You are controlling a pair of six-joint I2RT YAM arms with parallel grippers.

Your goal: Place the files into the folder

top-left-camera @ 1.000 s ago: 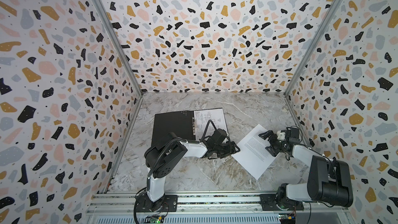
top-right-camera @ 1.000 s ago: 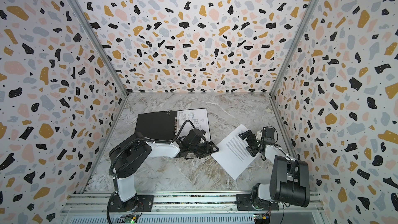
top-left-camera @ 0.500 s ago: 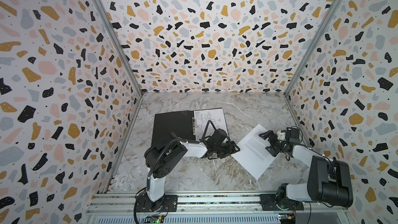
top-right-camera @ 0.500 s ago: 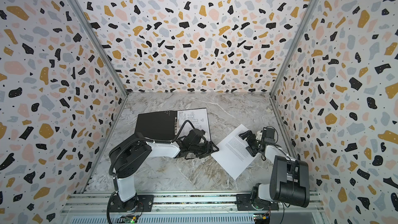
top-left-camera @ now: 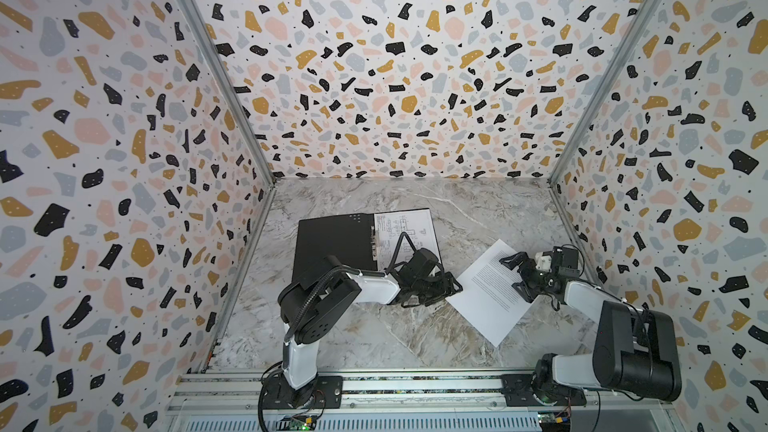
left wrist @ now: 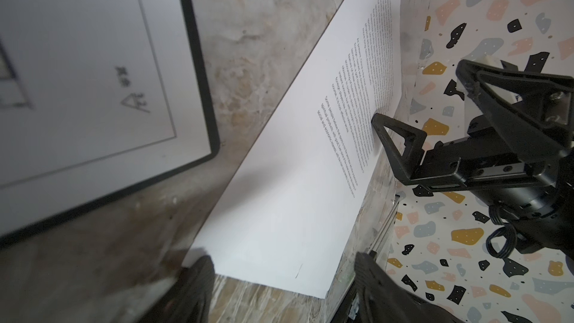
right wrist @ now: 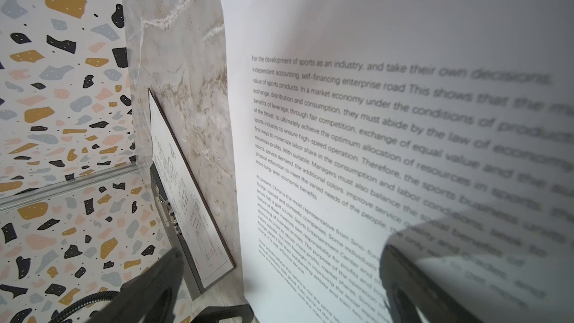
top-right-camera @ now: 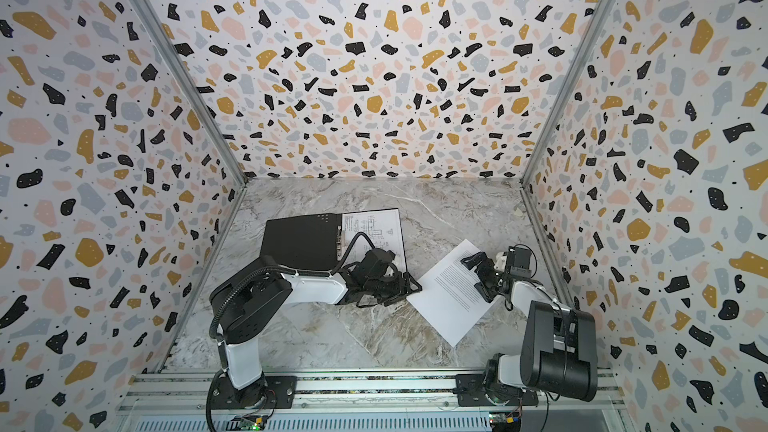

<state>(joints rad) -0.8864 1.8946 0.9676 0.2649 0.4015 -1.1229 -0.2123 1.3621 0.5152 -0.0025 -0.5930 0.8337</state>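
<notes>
An open folder lies black side up on the marble table, and the diagram sheet already rests on its right-hand leaf. Just off the folder's near right corner, the left gripper sits low, its jaws parted wide astride one corner of the text sheet and clamping nothing. That sheet lies skewed on the table to the right of the folder and clear of it. Farther right the right gripper is spread to its fullest over the paper's edge, one fingertip at the print, holding nothing.
</notes>
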